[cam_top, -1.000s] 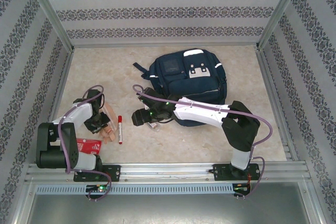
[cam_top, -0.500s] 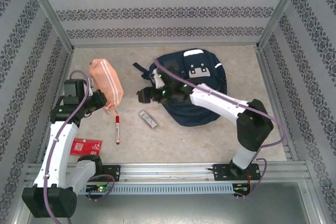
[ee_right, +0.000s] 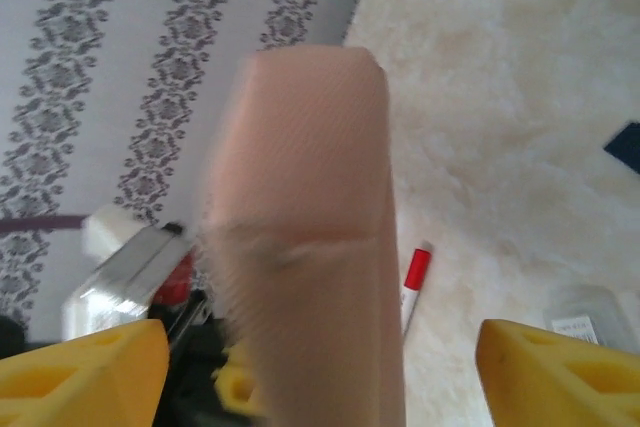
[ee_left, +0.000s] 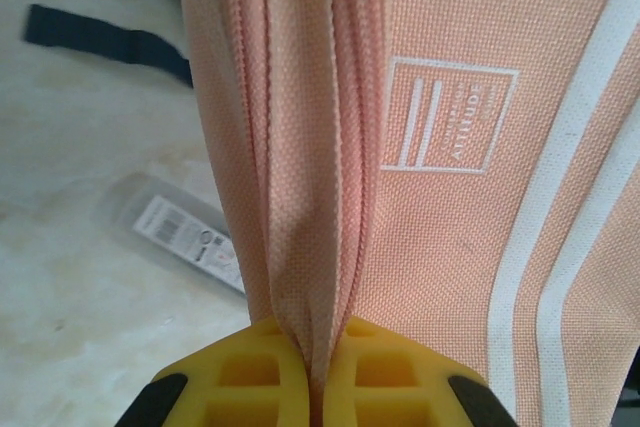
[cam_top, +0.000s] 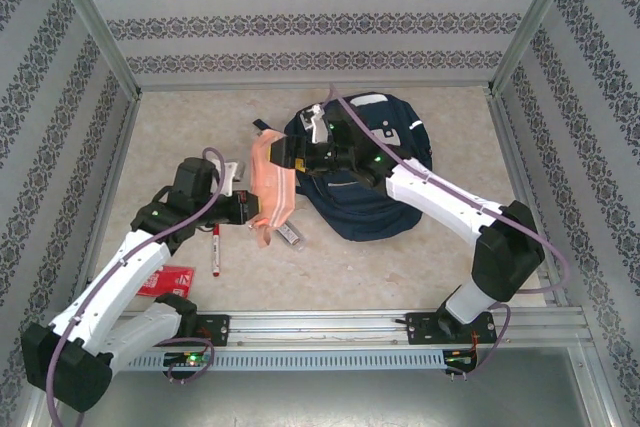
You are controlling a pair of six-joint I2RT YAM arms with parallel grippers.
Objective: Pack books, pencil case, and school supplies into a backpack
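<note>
My left gripper point(cam_top: 250, 209) point(ee_left: 318, 332) is shut on the zip edge of a peach fabric pouch point(cam_top: 272, 187) point(ee_left: 440, 97) with white stripes, held up just left of the navy backpack point(cam_top: 380, 147). My right gripper point(cam_top: 290, 155) point(ee_right: 322, 367) stands open astride the pouch's point(ee_right: 310, 227) upper end, with a gap at each finger. The clear plastic case point(cam_top: 289, 237) point(ee_left: 180, 232) lies on the table under the pouch. A red-capped white marker point(cam_top: 215, 247) point(ee_right: 414, 282) lies to its left. The books are out of view.
A small red packet point(cam_top: 170, 279) lies near the left arm's base. A dark backpack strap point(ee_left: 100, 37) trails on the table beyond the pouch. Patterned walls and metal posts close in the table on three sides.
My left arm has carried the peach pouch from the far left toward the backpack. The right gripper has shifted to the pouch's upper end. The marker and clear case stay put.
</note>
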